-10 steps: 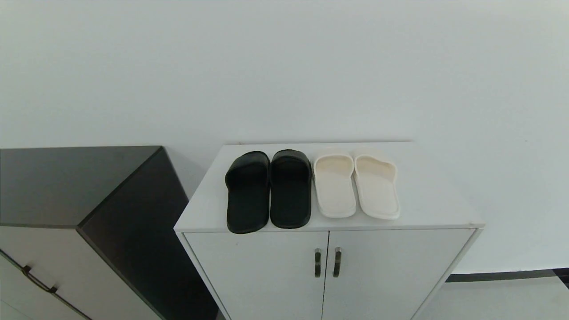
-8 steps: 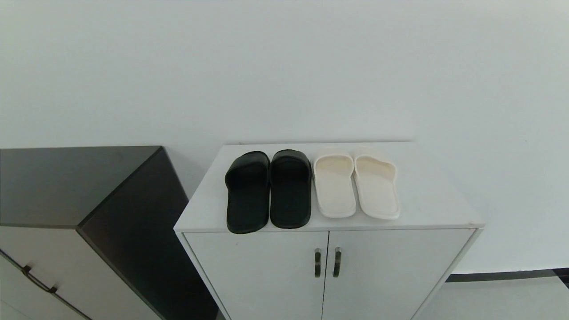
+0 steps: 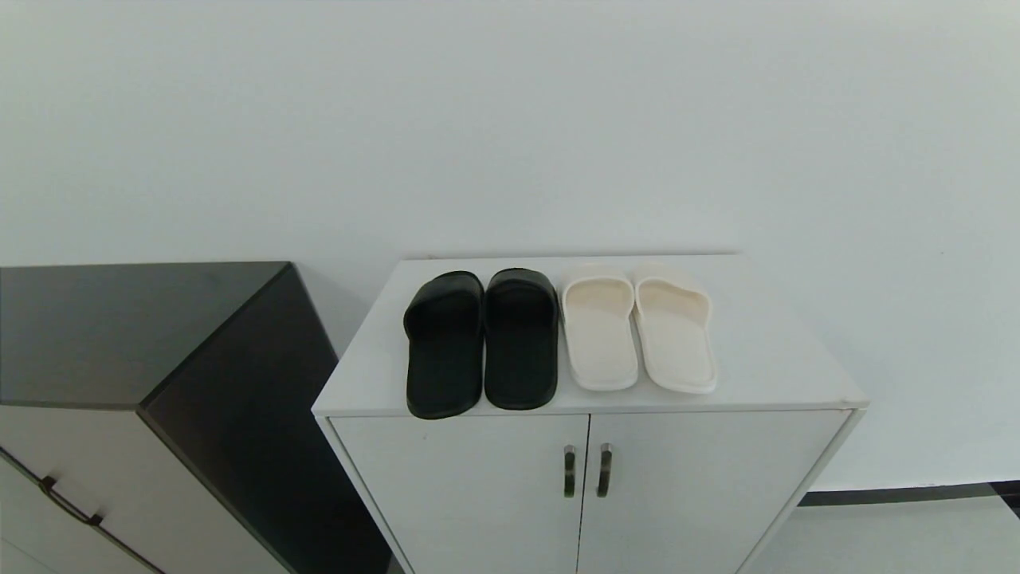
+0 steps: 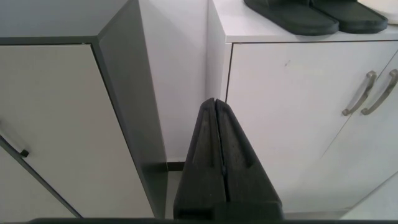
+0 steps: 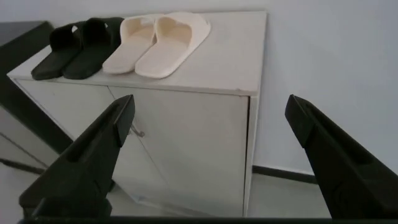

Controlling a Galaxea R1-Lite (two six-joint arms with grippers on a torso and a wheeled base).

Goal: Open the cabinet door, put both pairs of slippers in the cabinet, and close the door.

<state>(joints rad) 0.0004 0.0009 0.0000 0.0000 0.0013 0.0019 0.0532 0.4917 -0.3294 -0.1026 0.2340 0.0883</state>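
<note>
Pair of black rubber slide slippers (image 3: 446,359) and pair of cream moulded slide slippers (image 3: 602,343), lying side by side on the top panel of the white two-door cabinet (image 3: 470,494). The toes point toward the wall and the heels lie near the front edge. The black pair is on the robot's left and the cream pair is just beside it on the right; the inner slippers are almost touching. Both cabinet doors are closed. Two vertical grey metal handles, left (image 3: 569,471) and right (image 3: 605,469), sit close together either side of the central seam.

The left end effector (image 4: 216,106) has its dark fingers pressed together with nothing held. It is low in front of the gap between the white cabinet and the neighbouring dark-topped cabinet (image 3: 143,327).

The right end effector (image 5: 209,102) has its fingers spread wide and is empty. It faces the white cabinet's right front corner from a distance.

A plain white wall (image 3: 510,119) stands behind, and a dark skirting strip (image 3: 908,494) meets the pale floor.
</note>
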